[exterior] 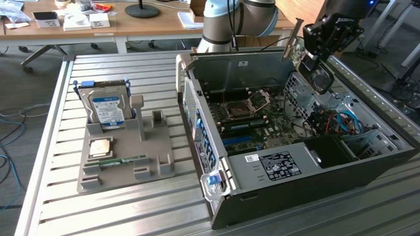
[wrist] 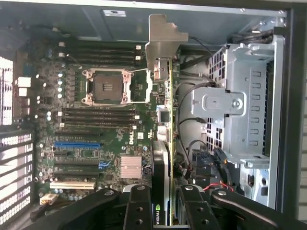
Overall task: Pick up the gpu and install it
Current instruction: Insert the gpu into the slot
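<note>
- The claw (exterior: pixel 314 55) was closed partway on the gpu (exterior: pixel 296 45), with a finger on each flat face of the card.
- In the wrist view the gpu (wrist: pixel 166 120) showed edge-on between the two black fingers (wrist: pixel 139 203), its silvery bracket at the end away from the claw (wrist: pixel 166 199).
- The gpu hung in the air over the open case (exterior: pixel 295 182), above the case's far corner on the exterior view's right, and was not seated in any slot.
- Under it lay the motherboard (wrist: pixel 96 124) with its bare CPU socket (wrist: pixel 106 86). A metal drive cage (wrist: pixel 240 105) sat on the card's other side.
- The case lay on its side on the slatted table (exterior: pixel 131 216), its open side up.
- On the exterior view's left, well apart from the case, a grey holder (exterior: pixel 147 169) stood on the table. A hard drive (exterior: pixel 108 109) stood upright at the holder's back, and a RAM stick (exterior: pixel 125 161) lay flat on it.
</note>
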Controlling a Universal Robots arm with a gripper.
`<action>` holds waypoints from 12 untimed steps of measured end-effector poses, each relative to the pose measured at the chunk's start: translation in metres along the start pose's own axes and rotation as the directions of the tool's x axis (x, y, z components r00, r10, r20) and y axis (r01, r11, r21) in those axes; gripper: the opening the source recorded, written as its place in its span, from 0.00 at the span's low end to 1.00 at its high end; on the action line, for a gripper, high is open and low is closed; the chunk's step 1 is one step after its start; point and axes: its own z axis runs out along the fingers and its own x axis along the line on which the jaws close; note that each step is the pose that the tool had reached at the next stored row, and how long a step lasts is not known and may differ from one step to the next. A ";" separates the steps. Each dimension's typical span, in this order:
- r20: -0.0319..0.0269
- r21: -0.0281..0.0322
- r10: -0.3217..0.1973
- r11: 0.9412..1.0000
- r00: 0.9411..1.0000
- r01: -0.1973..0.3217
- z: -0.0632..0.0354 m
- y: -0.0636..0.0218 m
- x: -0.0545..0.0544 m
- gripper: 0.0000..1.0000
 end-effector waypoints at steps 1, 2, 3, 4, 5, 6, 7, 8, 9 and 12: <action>-0.001 0.000 -0.013 1.000 1.000 0.013 0.0000 0.0000 0.000 0.27; -0.002 -0.001 -0.026 1.000 1.000 0.026 0.0001 0.0000 0.000 0.27; -0.002 -0.001 -0.040 0.999 0.999 0.040 0.0002 0.0000 0.000 0.27; -0.003 -0.001 -0.055 0.998 0.998 0.055 0.0002 0.0000 0.000 0.27; -0.004 -0.002 -0.071 0.997 0.997 0.071 0.0003 0.0000 0.000 0.27; -0.005 -0.002 -0.086 0.996 0.996 0.086 0.0003 0.0000 0.000 0.27; -0.006 -0.003 -0.102 0.995 0.995 0.102 0.0004 0.0000 0.000 0.27; -0.007 -0.003 -0.117 0.993 0.993 0.117 0.0004 0.0000 0.000 0.27; -0.008 -0.004 -0.132 0.991 0.991 0.132 0.0005 0.0000 0.000 0.27; -0.010 -0.005 -0.180 0.984 0.984 0.180 0.0006 0.0000 0.000 0.27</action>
